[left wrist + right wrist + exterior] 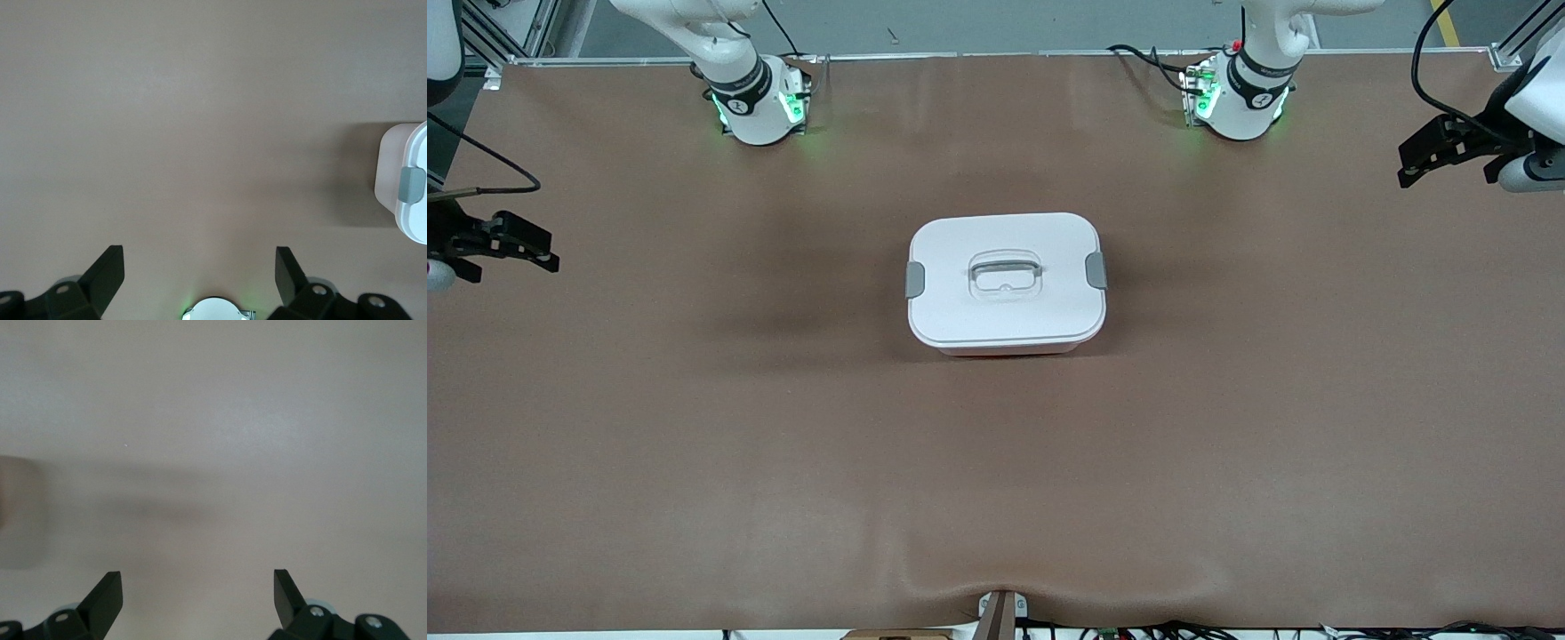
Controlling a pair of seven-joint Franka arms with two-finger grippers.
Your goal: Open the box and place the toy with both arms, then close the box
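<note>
Two white arms, the right arm and left arm, wear black joint bands; green lights glow at their bases, black cables trail, grippers are black.

Soft even overhead light, faint shadows

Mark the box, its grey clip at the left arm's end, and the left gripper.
box [1006, 316]: front view, bare white lid.
grey clip [1096, 269]: front view, clip's middle.
left gripper [199, 273]: left wrist view, midway between its open fingertips.

The box sits at the middle of the tabletop, lid on. The left gripper and right gripper hang over opposite ends, well apart from it.
</note>
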